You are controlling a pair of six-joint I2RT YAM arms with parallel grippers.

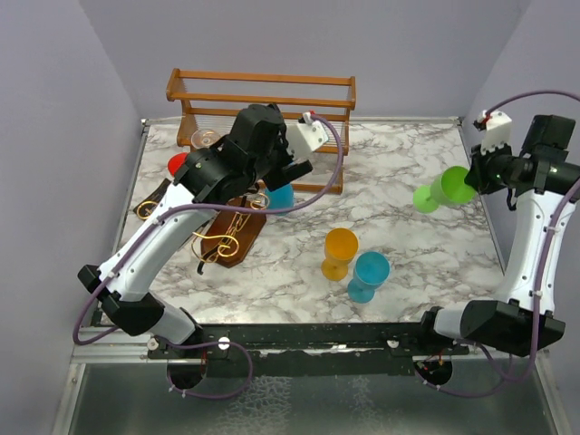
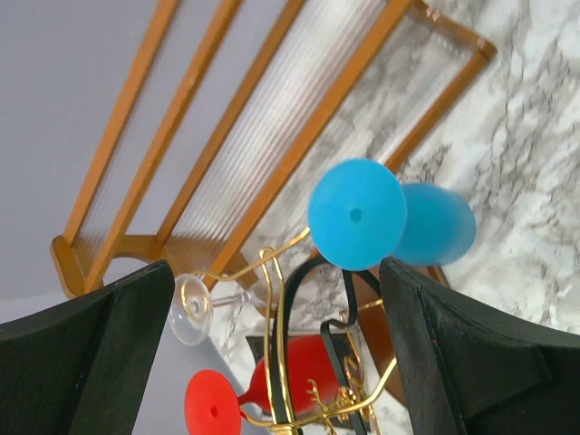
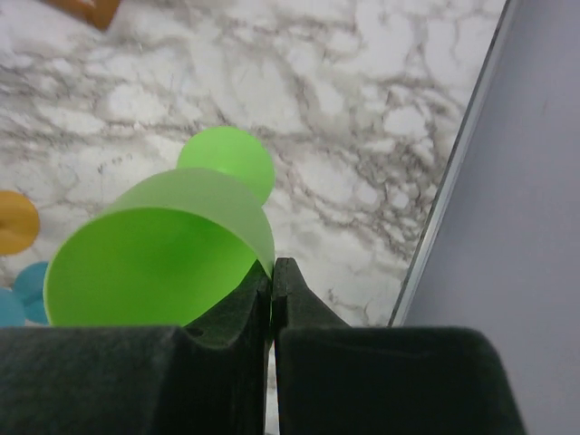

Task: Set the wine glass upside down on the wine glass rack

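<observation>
1. Green glass (image 1: 444,188) up off the surface (image 1: 408,245) near the right edge, lying almost sideways in the air, foot pointing toward the middle and mouth toward the right arm.
2. Right pincer (image 1: 471,181) closed on the green glass's rim; in the wrist view, fingers (image 3: 245,317) pressed together with the thin wall of the bowl between them, one finger inside the mouth and one outside.
3. Rack (image 1: 231,237) on the left half of the surface, gold curled wire on a dark wooden base, well apart from the green glass.
4. Left pincer (image 1: 288,174) above the rack's far end, jaws spread wide and gripping nothing.
5. Blue glass (image 1: 279,196) just beyond the left pincer, touching neither finger, round foot turned toward the wrist camera and bowl behind it; close to a gold wire tip. Cannot tell whether hung on the rack or merely beside it.
6. Red glass (image 1: 178,164) at the rack's left side, seen among the gold and black wires in the left wrist view.
7. Clear glass (image 1: 206,138) near it, in front of the frame (image 1: 263,91) at the back of the surface.
8. Orange glass (image 1: 340,249) and teal glass (image 1: 369,275) just beside each other on the surface near the middle front, between rack and green glass.
</observation>
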